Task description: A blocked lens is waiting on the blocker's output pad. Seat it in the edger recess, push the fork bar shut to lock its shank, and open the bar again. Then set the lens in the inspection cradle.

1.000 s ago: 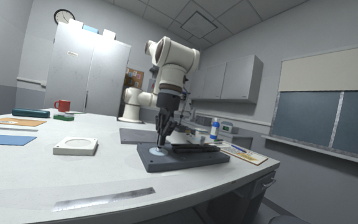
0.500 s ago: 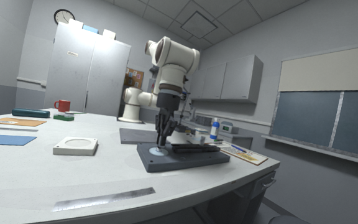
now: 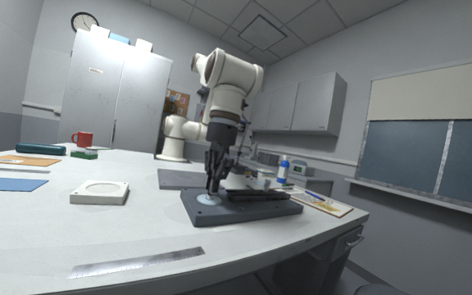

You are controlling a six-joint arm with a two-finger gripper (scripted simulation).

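Observation:
The blocked lens is a pale disc with a short shank on top. It sits in the recess at the left end of the dark edger base. The black fork bar lies on the base just right of the lens, apart from the shank as far as I can tell. The white inspection cradle stands on the table to the left. The flat grey output pad lies behind the base. My gripper points straight down over the lens shank. It is open and holds nothing.
A red mug stands far left near the cabinet. A steel ruler lies near the front table edge. A clipboard lies right of the edger base. A blue-capped bottle stands behind it. A blue mat lies at the left.

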